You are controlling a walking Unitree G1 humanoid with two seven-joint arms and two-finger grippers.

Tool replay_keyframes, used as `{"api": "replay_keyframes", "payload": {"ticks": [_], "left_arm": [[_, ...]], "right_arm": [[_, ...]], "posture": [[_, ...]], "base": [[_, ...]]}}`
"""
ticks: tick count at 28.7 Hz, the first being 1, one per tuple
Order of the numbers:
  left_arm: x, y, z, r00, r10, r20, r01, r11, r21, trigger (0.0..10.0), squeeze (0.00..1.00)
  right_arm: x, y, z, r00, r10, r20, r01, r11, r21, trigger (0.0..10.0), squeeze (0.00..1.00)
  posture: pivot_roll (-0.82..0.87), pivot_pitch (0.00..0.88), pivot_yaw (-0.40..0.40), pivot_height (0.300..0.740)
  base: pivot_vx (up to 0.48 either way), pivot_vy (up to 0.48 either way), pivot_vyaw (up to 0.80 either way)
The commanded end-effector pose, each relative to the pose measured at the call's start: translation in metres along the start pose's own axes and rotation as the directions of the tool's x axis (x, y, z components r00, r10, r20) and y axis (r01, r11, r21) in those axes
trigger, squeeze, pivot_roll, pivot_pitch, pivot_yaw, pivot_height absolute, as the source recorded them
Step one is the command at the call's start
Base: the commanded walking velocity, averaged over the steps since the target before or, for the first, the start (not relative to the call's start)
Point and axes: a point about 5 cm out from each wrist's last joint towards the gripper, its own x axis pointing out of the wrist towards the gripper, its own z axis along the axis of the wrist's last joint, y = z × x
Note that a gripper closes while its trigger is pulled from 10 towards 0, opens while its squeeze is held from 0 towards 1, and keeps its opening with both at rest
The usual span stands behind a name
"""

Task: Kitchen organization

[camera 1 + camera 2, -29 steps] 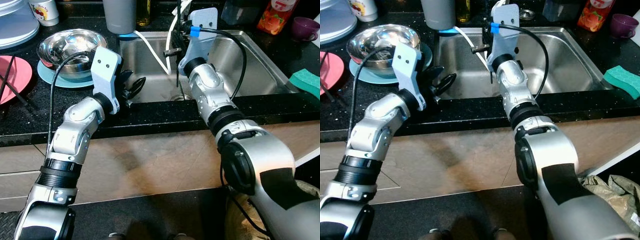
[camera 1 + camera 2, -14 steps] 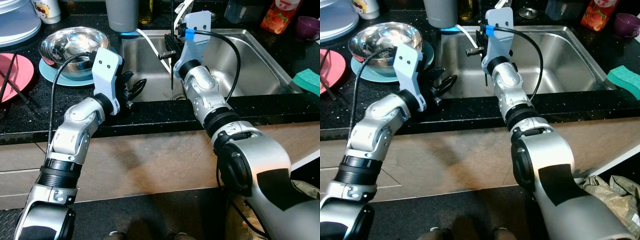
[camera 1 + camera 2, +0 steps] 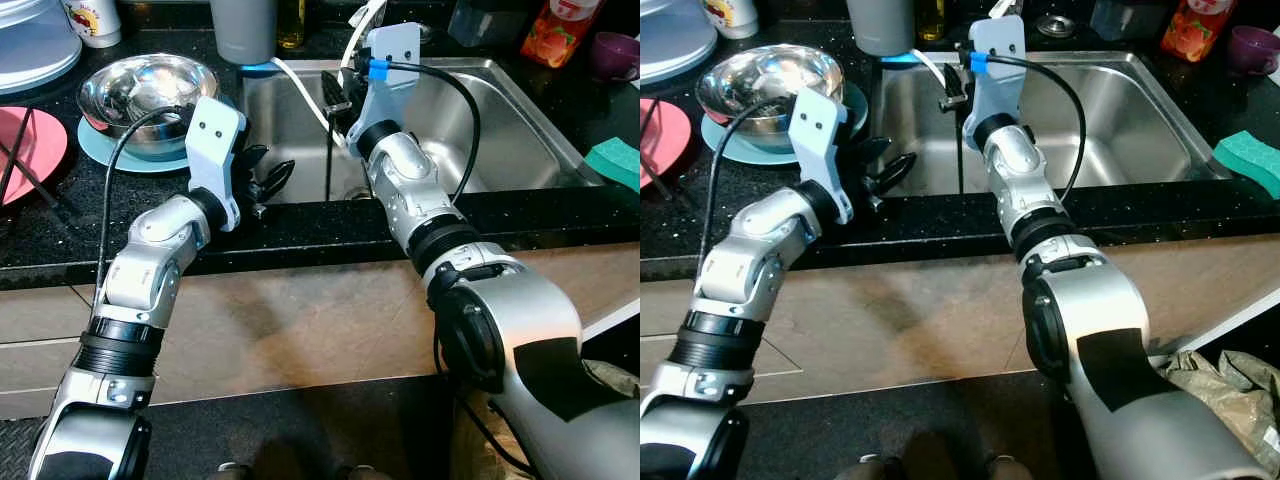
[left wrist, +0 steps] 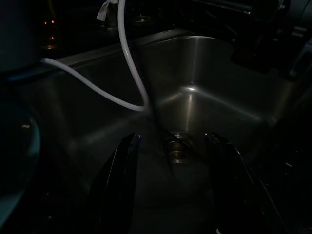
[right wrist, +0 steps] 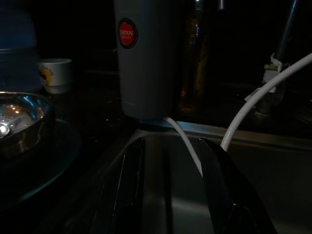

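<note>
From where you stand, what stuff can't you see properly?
- The label on the orange carton: cut off by the top edge of the eye views, print too small.
- The rest of the green sponge: runs off the side of the picture.
- What is in the steel bowl: glare hides it.
</note>
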Motion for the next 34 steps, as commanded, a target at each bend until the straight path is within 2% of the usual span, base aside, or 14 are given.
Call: {"api": "replay_keyframes", "payload": {"ticks": [1,2,11,14,15,16,18,23,25,27,30,31,32,34], "left_arm": [[0.0,0.002,-0.001,1.0,0.002,-0.018,-0.002,1.0,0.007,10.0,0.0],[0.0,0.003,0.0,1.0,0.006,-0.013,-0.006,1.0,0.008,10.0,0.0],[0.001,0.001,0.016,0.999,-0.007,0.05,0.006,1.0,0.018,10.0,0.0],[0.0,-0.004,0.022,0.995,-0.053,0.08,0.052,0.999,0.011,10.0,0.0],[-0.002,-0.012,0.026,0.989,-0.11,0.104,0.111,0.994,-0.011,10.0,0.0],[-0.002,-0.012,0.026,0.989,-0.11,0.104,0.111,0.994,-0.011,10.0,0.0],[-0.006,-0.02,0.029,0.976,-0.176,0.128,0.183,0.982,-0.04,10.0,0.0],[-0.015,-0.029,0.033,0.955,-0.272,0.116,0.276,0.961,-0.026,10.0,0.0],[-0.021,-0.025,0.026,0.967,-0.254,0.03,0.254,0.967,0.023,10.0,0.0],[-0.025,-0.02,0.023,0.976,-0.22,0.008,0.219,0.975,0.041,10.0,0.0],[-0.03,-0.004,0.028,0.995,-0.094,0.034,0.092,0.994,0.054,10.0,0.0],[-0.03,-0.004,0.028,0.995,-0.094,0.034,0.092,0.994,0.054,10.0,0.0],[-0.036,0.003,0.037,0.995,-0.036,0.088,0.034,0.999,0.02,10.0,0.0],[-0.038,0.003,0.04,0.994,-0.037,0.1,0.037,0.999,0.003,10.0,0.0]], "right_arm": [[-0.003,-0.004,-0.008,0.999,-0.02,-0.041,0.02,1.0,-0.001,10.0,0.23],[-0.003,-0.005,-0.006,0.999,-0.023,-0.036,0.023,1.0,0.001,10.0,0.0],[0.001,-0.015,0.011,0.996,-0.085,0.033,0.082,0.993,0.083,10.0,0.0],[0.001,-0.017,0.013,0.993,-0.105,0.055,0.098,0.989,0.112,10.0,0.0],[0.0,-0.019,0.013,0.99,-0.124,0.067,0.113,0.983,0.147,10.0,0.0],[0.0,-0.019,0.013,0.99,-0.124,0.067,0.113,0.983,0.147,10.0,0.0],[-0.002,-0.022,0.01,0.987,-0.145,0.068,0.131,0.975,0.177,10.0,0.0],[-0.008,-0.027,0.002,0.985,-0.165,0.052,0.15,0.964,0.221,10.0,0.0],[-0.011,-0.027,-0.005,0.988,-0.147,0.04,0.135,0.966,0.222,10.0,0.0],[-0.013,-0.026,-0.008,0.99,-0.136,0.04,0.124,0.968,0.219,10.0,0.0],[-0.015,-0.021,-0.013,0.992,-0.119,0.04,0.107,0.969,0.224,10.0,0.0],[-0.015,-0.021,-0.013,0.992,-0.119,0.04,0.107,0.969,0.224,10.0,0.0],[-0.015,-0.012,-0.019,0.996,-0.091,0.015,0.084,0.961,0.264,10.0,0.0],[-0.014,-0.009,-0.021,0.997,-0.081,0.002,0.077,0.955,0.287,10.0,0.0]], "posture": [[0.03,0.174,-0.048,0.74],[0.03,0.172,-0.047,0.74],[0.03,0.164,-0.045,0.74],[0.02,0.163,-0.042,0.74],[0.02,0.158,-0.042,0.74],[0.02,0.158,-0.042,0.74],[0.03,0.159,-0.043,0.74],[0.03,0.155,-0.039,0.74],[0.03,0.152,-0.037,0.74],[0.02,0.149,-0.035,0.74],[0.02,0.145,-0.033,0.74],[0.02,0.145,-0.033,0.74],[0.03,0.14,-0.036,0.74],[0.03,0.14,-0.036,0.74]], "base": [[0.0,0.0,0.0],[0.0,0.0,0.0],[0.0,0.0,0.0],[0.0,0.0,0.0],[0.0,0.0,0.0],[0.0,0.0,0.0],[0.0,0.0,0.0],[0.0,0.0,0.0],[0.0,0.0,0.0],[0.0,0.0,0.0],[0.0,0.0,0.0],[0.0,0.0,0.0],[0.0,0.0,0.0],[0.0,0.0,0.0]]}}
